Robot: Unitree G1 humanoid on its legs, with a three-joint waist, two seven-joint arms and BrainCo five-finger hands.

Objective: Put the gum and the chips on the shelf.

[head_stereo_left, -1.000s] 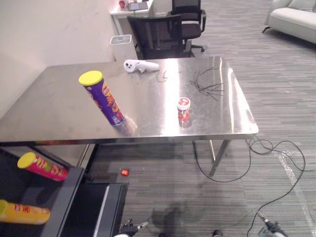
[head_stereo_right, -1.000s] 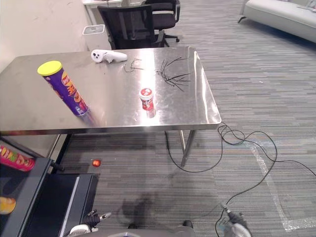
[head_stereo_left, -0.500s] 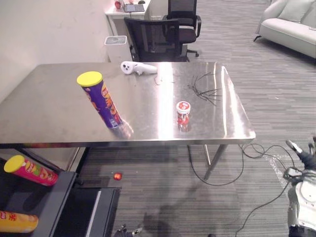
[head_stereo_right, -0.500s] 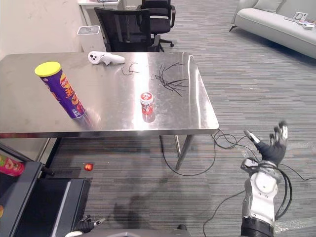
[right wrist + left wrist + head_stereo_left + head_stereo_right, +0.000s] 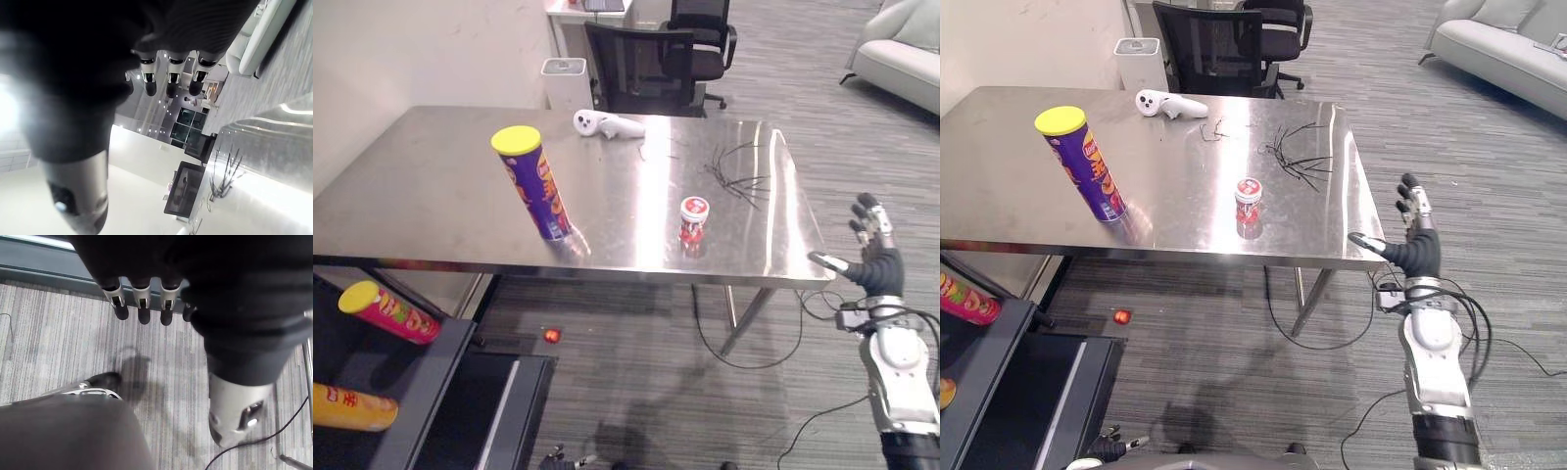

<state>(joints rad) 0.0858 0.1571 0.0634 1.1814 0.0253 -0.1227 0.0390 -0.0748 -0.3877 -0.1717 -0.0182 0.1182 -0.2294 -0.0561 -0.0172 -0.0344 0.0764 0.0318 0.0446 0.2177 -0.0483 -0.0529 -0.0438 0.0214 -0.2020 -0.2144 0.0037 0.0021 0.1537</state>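
Stereo pair, left eye view: steel desk point(image 5: 421, 186) carrying the chips point(image 5: 533, 184), a purple can with a yellow lid standing on its base near the front edge. The gum point(image 5: 693, 217), a small red-and-white tub, stands well to the right of it, also near the front edge. A white controller point(image 5: 607, 124) lies at the far edge, and a tangle of thin black ties point(image 5: 739, 171) lies behind the gum. The right robot hand point(image 5: 876, 266) is raised in the air just off the desk's front right corner. Its fingers are straight and spread, its thumb points toward the desk, and it holds and touches nothing. At lower left, a dark shelf point(image 5: 435, 392) holds a pink can point(image 5: 389, 311) and a yellow can point(image 5: 352, 408), both standing upright. A small red object point(image 5: 552, 336) lies on the carpet under the desk.

Right eye view: same layout, with chips and gum both on the desk, apart from each other and from the right robot hand.

Left wrist view: left robot hand point(image 5: 142, 298) over grey carpet, with its fingers straight in a row and nothing held.

Right wrist view: fingers point(image 5: 168, 81) of the right robot hand extended and empty. The desk's shiny top and the black ties lie beyond them.
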